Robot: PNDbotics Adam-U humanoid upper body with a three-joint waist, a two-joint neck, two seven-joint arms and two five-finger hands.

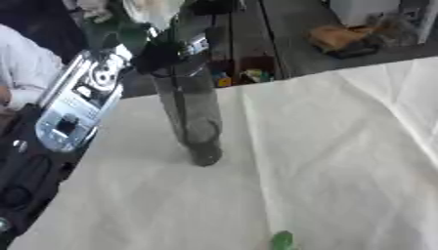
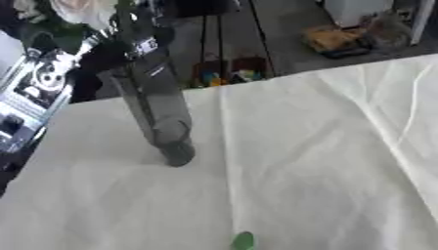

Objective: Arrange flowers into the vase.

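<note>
Lowering the flower straight into the vase at upper left of the desk works best; the left hand fingers cannot be judged

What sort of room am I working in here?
Probably a workshop or lab, not a home: a table under a creased white cloth, a bare dark plank floor beyond, and boxes and clutter lying on it.

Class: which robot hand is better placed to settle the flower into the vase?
Left, probably: the left robot hand is at the mouth of the vase, beside the flower; the right robot hand shows in neither view.
</note>
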